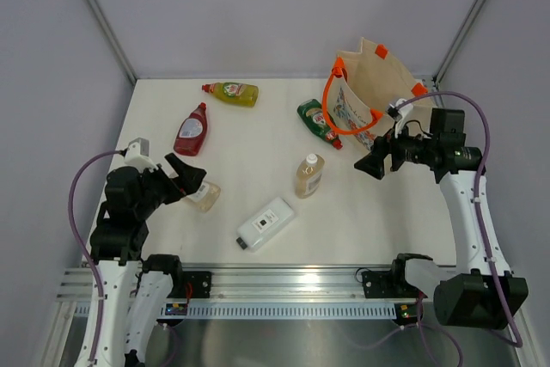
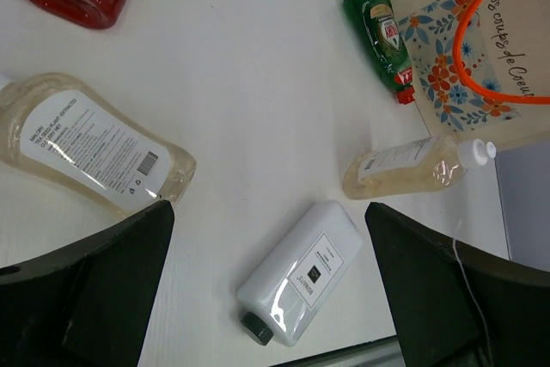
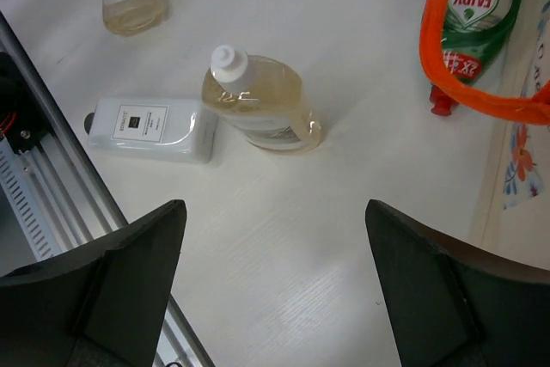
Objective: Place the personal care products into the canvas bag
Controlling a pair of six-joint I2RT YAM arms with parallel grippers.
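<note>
The canvas bag stands at the back right, orange handles drooping over its front. All six bottles are on the table: yellow, red, green against the bag, one amber in the middle, another amber by my left gripper, flat white near the front. My left gripper is open and empty, above the left amber bottle. My right gripper is open and empty, just in front of the bag, with the middle amber bottle ahead of it.
Grey walls close the back and sides. A metal rail runs along the near edge. The bag's orange handle hangs over the green bottle. The white bottle lies close to the rail.
</note>
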